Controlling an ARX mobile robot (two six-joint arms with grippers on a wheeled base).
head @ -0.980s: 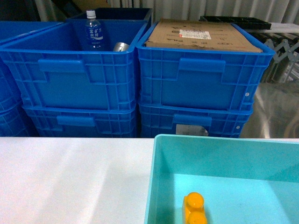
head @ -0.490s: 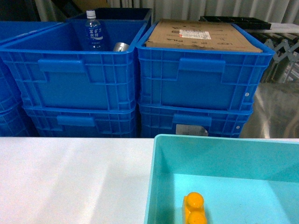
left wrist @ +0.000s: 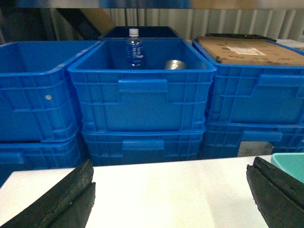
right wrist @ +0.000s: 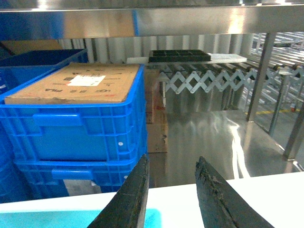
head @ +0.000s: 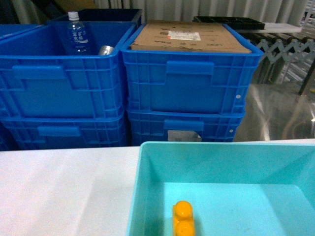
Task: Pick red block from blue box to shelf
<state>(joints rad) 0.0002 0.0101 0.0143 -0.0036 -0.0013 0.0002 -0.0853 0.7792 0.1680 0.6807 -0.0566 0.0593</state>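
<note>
Stacked dark blue crates (head: 187, 83) fill the upper head view; the blue box (head: 147, 196) sits lower right on the white table (head: 64, 191), holding an orange block (head: 183, 221) lying lengthwise top to bottom. No red block shows. Left wrist view: left gripper (left wrist: 171, 199) spread wide above the table. Right wrist view: right gripper (right wrist: 172, 199) narrowly parted, empty, over the box's rim, under the steel shelf (right wrist: 152, 19).
</note>
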